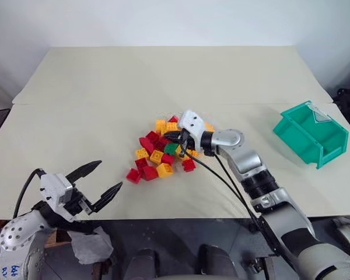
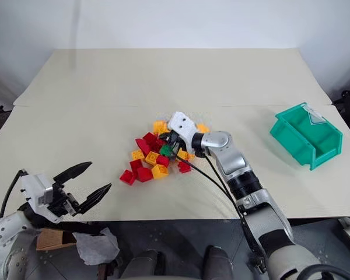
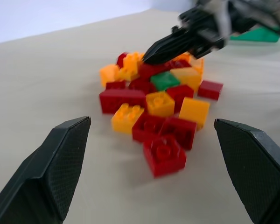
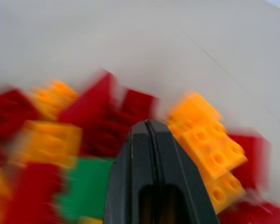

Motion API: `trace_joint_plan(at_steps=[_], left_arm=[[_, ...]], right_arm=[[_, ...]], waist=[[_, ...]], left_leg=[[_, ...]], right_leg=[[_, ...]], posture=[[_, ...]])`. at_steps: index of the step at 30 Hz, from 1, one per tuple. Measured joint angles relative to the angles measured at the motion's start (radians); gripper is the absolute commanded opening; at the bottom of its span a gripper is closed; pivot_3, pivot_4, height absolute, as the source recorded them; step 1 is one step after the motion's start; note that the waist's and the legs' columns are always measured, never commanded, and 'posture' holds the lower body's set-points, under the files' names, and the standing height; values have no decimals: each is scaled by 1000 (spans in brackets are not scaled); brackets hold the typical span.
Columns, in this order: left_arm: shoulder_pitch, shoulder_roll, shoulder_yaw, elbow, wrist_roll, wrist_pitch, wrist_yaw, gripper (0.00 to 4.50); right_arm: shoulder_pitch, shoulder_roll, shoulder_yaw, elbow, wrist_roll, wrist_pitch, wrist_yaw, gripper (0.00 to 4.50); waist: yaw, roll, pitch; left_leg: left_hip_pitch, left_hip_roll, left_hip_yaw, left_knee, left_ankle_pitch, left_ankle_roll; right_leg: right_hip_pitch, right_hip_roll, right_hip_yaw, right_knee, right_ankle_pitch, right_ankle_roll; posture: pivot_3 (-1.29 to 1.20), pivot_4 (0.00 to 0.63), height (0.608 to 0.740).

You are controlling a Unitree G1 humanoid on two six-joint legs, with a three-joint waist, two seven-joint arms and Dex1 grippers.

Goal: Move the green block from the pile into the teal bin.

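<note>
over the pile (image 1: 160, 153) mid-table, the right gripper (image 1: 169, 137) has its fingers pressed together on nothing, so spread them, straddle the green block (image 1: 171, 149) just beside the tips, while the left gripper (image 1: 99, 181) gapes wide.

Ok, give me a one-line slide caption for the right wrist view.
Right claw, shut and empty, poised over the pile beside the green block.

One green block (image 1: 171, 149) sits in the pile (image 1: 161, 153), among roughly ten red bricks (image 1: 149, 172) and about as many yellow-orange bricks (image 1: 164, 170). One teal bin (image 1: 310, 133) stands apart from it.
</note>
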Motion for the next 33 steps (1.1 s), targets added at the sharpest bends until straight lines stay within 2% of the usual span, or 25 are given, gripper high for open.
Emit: trace_joint_plan(at_steps=[6,11,19,22,25,33], left_arm=[[-58,1,-29,2,0,14,1,4500],[-68,2,-36,11,3,14,0,4500],[-64,1,-36,14,4,14,1,4500],[-63,-1,-37,14,5,13,2,4500],[-71,-3,-45,16,7,13,2,4500],[-85,-3,-57,45,8,13,2,4500]], right_arm=[[-12,21,-7,71,-29,-72,39,19],[84,5,19,-94,-26,-50,138,19],[226,-170,-9,-340,-12,58,207,19],[257,-258,-36,-388,-9,99,221,19],[270,-300,-46,-410,-18,103,216,19],[304,-256,-29,-479,-18,182,182,19]], waist=[[-14,0,0],[-8,0,0],[-2,0,0],[-2,0,0],[-2,0,0],[-2,0,0]], left_leg=[[0,1,1,-1,0,0],[0,1,0,-1,0,-1],[0,1,1,0,-1,-1],[0,1,1,1,-1,-1],[0,1,1,1,-1,-1],[0,1,1,1,-1,-1]], right_leg=[[0,1,0,0,0,0],[0,1,0,-1,0,0],[0,1,1,-1,0,0],[0,1,1,-2,0,0],[1,1,1,-2,0,0],[1,1,1,-2,0,0]], posture=[[0,150,740],[0,150,740],[0,150,740],[0,150,740],[0,150,740],[0,150,740]])
